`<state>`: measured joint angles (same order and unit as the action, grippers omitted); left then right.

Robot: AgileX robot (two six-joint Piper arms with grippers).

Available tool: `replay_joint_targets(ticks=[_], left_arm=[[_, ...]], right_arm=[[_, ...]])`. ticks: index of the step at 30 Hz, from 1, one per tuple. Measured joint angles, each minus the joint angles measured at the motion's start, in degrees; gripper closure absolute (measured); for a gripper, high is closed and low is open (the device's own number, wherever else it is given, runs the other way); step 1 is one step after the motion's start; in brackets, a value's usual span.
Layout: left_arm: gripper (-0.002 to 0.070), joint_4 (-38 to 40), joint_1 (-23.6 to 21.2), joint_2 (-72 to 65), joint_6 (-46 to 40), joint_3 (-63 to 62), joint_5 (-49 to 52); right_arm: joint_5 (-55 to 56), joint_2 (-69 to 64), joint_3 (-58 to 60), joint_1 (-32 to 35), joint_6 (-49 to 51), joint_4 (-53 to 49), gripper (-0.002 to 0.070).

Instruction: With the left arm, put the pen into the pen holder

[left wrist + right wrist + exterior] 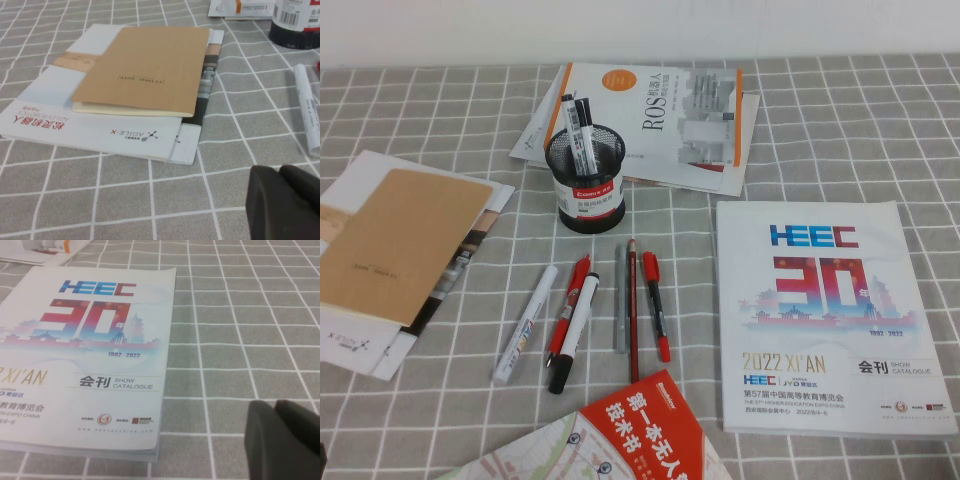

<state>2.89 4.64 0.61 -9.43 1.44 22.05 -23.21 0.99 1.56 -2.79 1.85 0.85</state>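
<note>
The pen (pixel 525 323), a slim all-white marker, lies on the checked cloth at the left end of a row of pens. It also shows at the edge of the left wrist view (pixel 309 112). The pen holder (pixel 585 180), a black mesh cup with a red label band, stands behind the row with two pens inside; its base shows in the left wrist view (pixel 295 27). My left gripper (pixel 277 172) is shut and empty, low over the cloth, short of the pen. My right gripper (pixel 274 407) is shut and empty beside the catalogue. Only a sliver of each arm shows in the high view.
A white pen with black ends (pixel 573 330), two red pens (pixel 655 305), a grey pen (pixel 620 300) and a dark red pencil (pixel 632 310) lie next to the marker. A brown notebook (pixel 395 240) lies left, the HEEC catalogue (pixel 820 310) right, a ROS book (pixel 650 120) behind, a red booklet (pixel 640 430) in front.
</note>
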Motion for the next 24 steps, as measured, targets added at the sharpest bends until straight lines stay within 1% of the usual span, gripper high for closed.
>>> replay_joint_targets(ticks=[17, 24], left_arm=[[0.0677, -0.6, 0.0, 0.0, 0.0, 0.0, -0.6], [0.0677, 2.9, 0.0, 0.0, 0.2, 0.0, -4.9]], right_arm=[[0.0, 0.0, 0.0, 0.0, 0.0, 0.0, 0.0689], [0.0, 0.0, 0.0, 0.0, 0.0, 0.0, 0.0689]])
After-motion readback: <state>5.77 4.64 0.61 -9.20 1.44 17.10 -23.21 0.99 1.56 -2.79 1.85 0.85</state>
